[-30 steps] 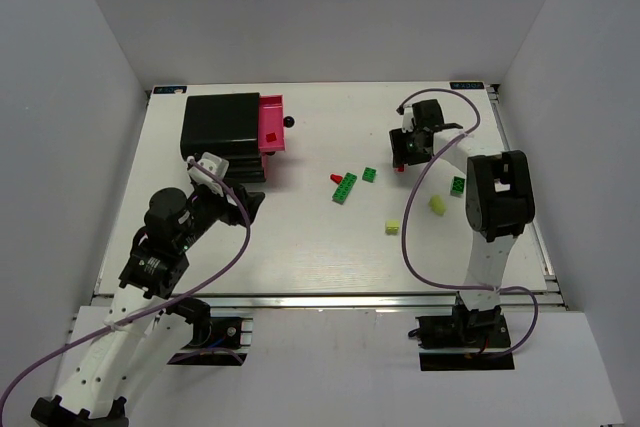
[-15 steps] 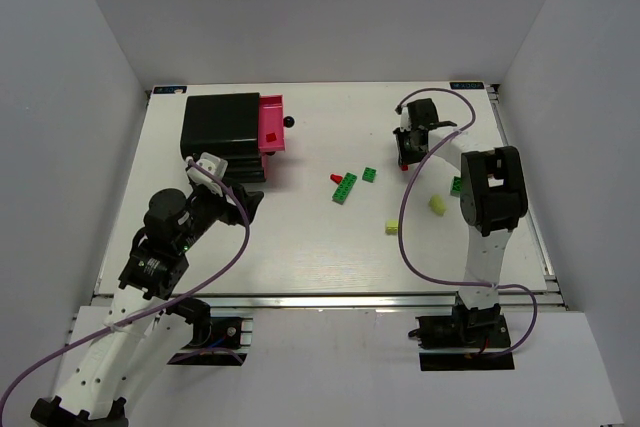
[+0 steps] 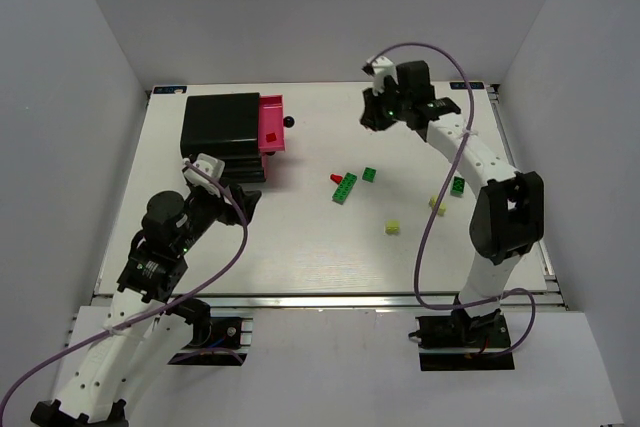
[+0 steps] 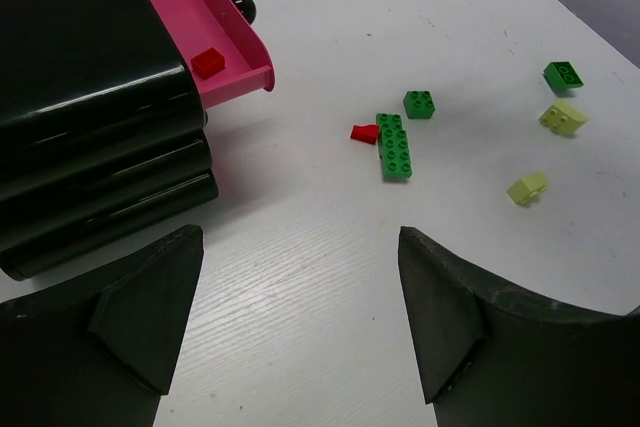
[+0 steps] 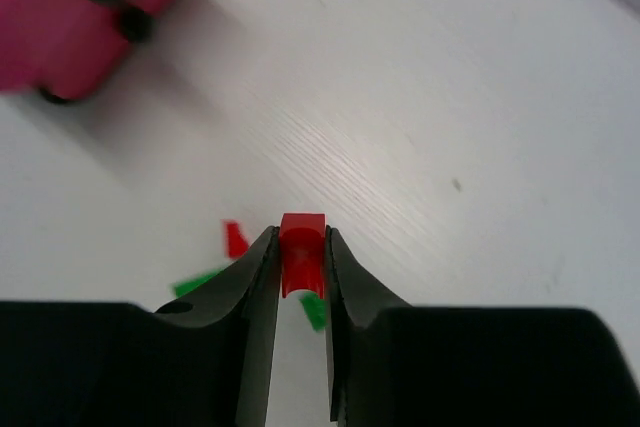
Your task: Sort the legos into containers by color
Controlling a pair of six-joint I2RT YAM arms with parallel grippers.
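My right gripper [image 5: 301,247] is shut on a red lego [image 5: 302,252] and holds it in the air over the back of the table [image 3: 377,112]. The black cabinet [image 3: 222,132] stands at the back left with one pink drawer [image 3: 271,123] pulled out; a red lego [image 4: 208,61] lies in it. On the table lie a small red lego [image 3: 336,179], a long green lego [image 3: 345,188], two small green legos [image 3: 369,174] [image 3: 458,185] and two pale yellow legos [image 3: 392,227] [image 3: 438,205]. My left gripper [image 4: 300,317] is open and empty, high over the table near the cabinet.
White walls close in the table on the left, back and right. The drawer's black knob [image 3: 289,122] sticks out to the right. The right arm's cable [image 3: 425,237] hangs over the right half of the table.
My right gripper has risen from the table at the back right with the red lego and moved left toward the cabinet. The left arm has not moved.
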